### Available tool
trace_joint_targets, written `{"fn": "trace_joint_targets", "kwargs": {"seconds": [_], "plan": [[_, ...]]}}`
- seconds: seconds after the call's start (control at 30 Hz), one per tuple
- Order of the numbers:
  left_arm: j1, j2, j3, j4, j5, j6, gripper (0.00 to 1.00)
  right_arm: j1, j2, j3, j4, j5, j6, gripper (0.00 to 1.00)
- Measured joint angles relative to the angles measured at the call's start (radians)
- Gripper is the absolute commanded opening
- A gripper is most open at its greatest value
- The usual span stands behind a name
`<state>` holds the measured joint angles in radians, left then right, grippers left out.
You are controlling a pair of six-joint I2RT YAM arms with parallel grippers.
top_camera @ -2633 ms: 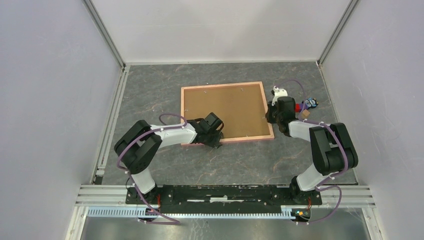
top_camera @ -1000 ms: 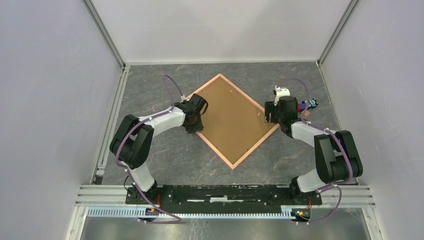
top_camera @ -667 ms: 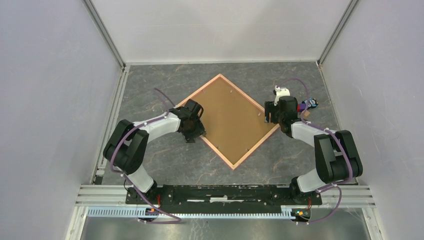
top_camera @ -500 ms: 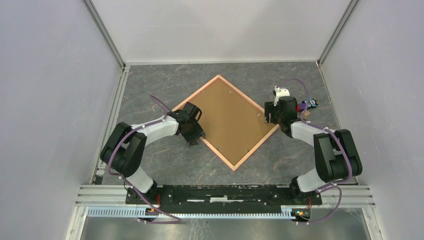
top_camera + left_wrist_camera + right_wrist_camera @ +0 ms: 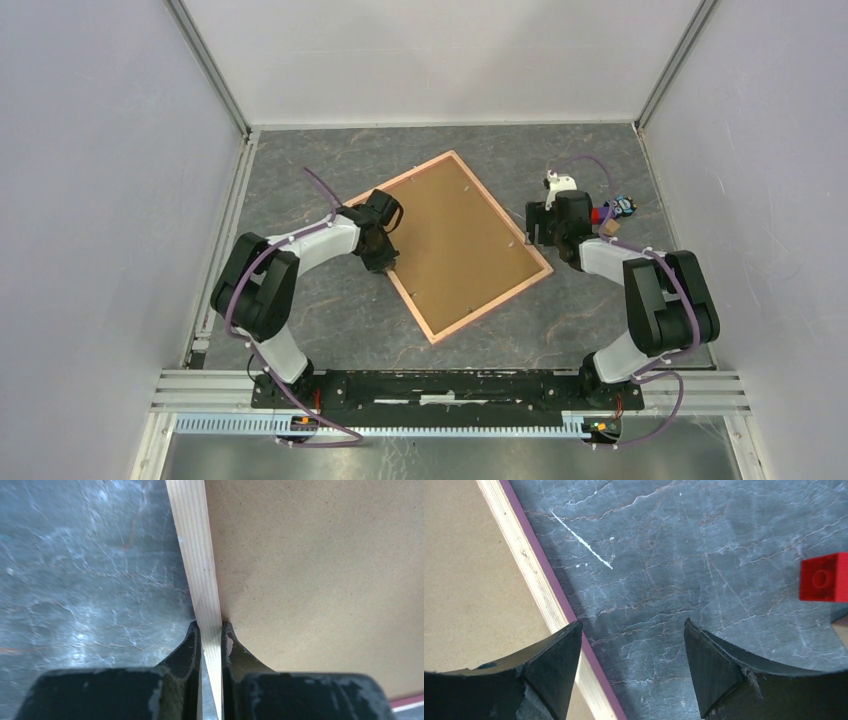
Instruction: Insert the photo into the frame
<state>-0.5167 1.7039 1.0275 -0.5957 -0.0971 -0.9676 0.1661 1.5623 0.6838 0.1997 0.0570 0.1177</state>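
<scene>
The frame lies back up on the table, brown board inside a pink rim, turned at a slant. My left gripper is at its left long side, shut on the pale wooden rail; in the left wrist view both fingertips pinch that rail. My right gripper hovers at the frame's right side, open. One fingertip sits over the rim, the other over bare table. The photo is out of view.
A red brick lies on the table right of my right gripper, among a few small items near the right wall. Grey marbled tabletop surrounds the frame, with enclosure walls on three sides.
The frame has turned clockwise from a diamond stance to a slanted one. My left gripper slid along the left rail and closed on it. The right gripper barely moved.
</scene>
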Motion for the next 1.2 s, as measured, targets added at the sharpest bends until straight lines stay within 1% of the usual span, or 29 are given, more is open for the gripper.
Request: {"fn": "trace_joint_targets", "kwargs": {"seconds": [0.2,0.3,0.4,0.53,0.7,0.8,1.0,1.2], "plan": [[0.024,0.031,0.049,-0.036,-0.036,0.098,0.02,0.019,0.006,0.002,-0.003,-0.036,0.056,0.81],[0.047,0.061,0.089,-0.054,-0.034,0.126,0.02,0.071,0.006,0.018,-0.03,0.011,0.089,0.81],[0.078,0.076,0.106,-0.056,-0.002,0.14,0.02,0.138,0.01,0.055,-0.068,0.047,0.117,0.81],[0.136,0.079,0.105,-0.051,0.044,0.149,0.02,0.195,0.035,0.108,-0.107,0.089,0.15,0.8],[0.192,0.065,0.076,-0.016,0.083,0.154,0.02,0.206,0.087,0.152,-0.159,0.125,0.176,0.78],[0.207,0.049,0.048,0.017,0.109,0.154,0.02,0.222,0.107,0.166,-0.183,0.14,0.184,0.78],[0.225,0.048,0.038,0.031,0.15,0.154,0.02,0.266,0.128,0.203,-0.23,0.161,0.186,0.78],[0.238,0.048,0.032,0.037,0.173,0.153,0.02,0.274,0.132,0.214,-0.261,0.181,0.189,0.76]]}}
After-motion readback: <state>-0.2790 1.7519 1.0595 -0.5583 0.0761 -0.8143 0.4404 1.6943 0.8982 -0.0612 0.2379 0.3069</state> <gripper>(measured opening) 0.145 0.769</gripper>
